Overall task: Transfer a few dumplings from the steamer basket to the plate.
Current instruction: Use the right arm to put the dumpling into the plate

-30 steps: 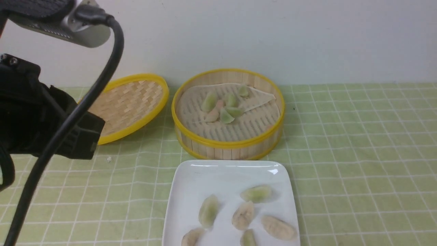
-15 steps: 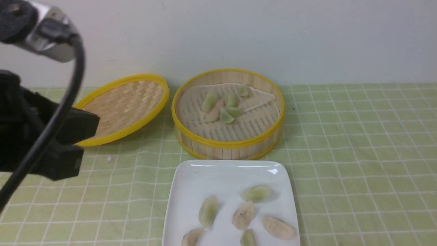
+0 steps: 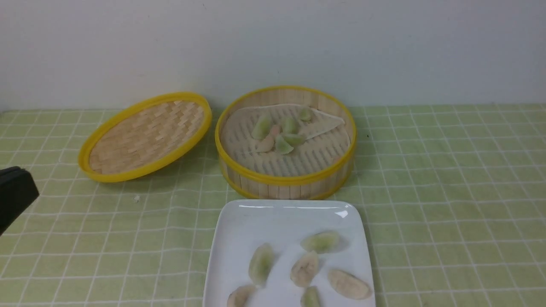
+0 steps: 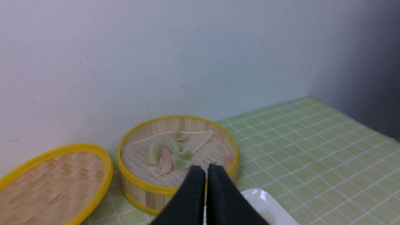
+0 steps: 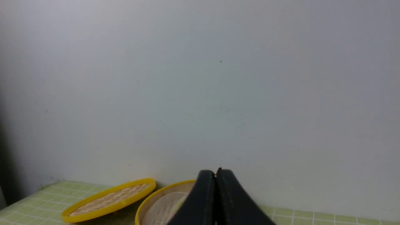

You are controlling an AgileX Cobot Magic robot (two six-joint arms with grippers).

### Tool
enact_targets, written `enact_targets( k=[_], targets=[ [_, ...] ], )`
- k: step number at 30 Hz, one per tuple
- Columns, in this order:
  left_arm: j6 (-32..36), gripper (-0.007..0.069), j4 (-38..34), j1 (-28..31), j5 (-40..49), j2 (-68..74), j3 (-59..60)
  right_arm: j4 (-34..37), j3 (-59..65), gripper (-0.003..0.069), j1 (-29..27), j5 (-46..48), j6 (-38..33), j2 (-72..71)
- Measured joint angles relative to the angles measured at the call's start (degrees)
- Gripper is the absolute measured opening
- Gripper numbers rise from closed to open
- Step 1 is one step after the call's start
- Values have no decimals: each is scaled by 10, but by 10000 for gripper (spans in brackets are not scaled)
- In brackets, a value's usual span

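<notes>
The steamer basket point(image 3: 285, 179) stands at the middle back with several green and pinkish dumplings point(image 3: 279, 135) on its liner. In front of it lies the white plate point(image 3: 256, 217), carrying several dumplings point(image 3: 303, 268), green and cream. My left gripper point(image 4: 205, 168) is shut and empty, hanging short of the basket point(image 4: 137, 184) and to the left of the plate. In the front view only a black part of the left arm point(image 3: 15, 194) shows, at the left edge. My right gripper point(image 5: 215, 172) is shut with nothing in it, raised and facing the wall. It is out of the front view.
The shallow woven lid point(image 3: 145, 136) with a yellow rim leans tilted to the left of the basket. A green checked cloth point(image 3: 448, 192) covers the table. A pale wall point(image 3: 384, 51) rises right behind the basket and lid.
My left arm, with its camera and cable, has drawn back to the left and almost out of the front view. The dumplings, basket, plate and lid have not moved.
</notes>
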Motion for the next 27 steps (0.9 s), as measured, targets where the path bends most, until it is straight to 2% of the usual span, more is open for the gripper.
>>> enact_targets(
  k=[20, 22, 27],
  targets=[
    [13, -6, 2, 3, 4, -13, 33, 0, 1, -14, 0, 0, 1, 0],
    [23, -6, 3, 17, -7, -20, 53, 0, 1, -14, 0, 0, 1, 0],
    [39, -6, 2, 127, -53, -96, 181, 0, 1, -14, 0, 0, 1, 0]
  ],
)
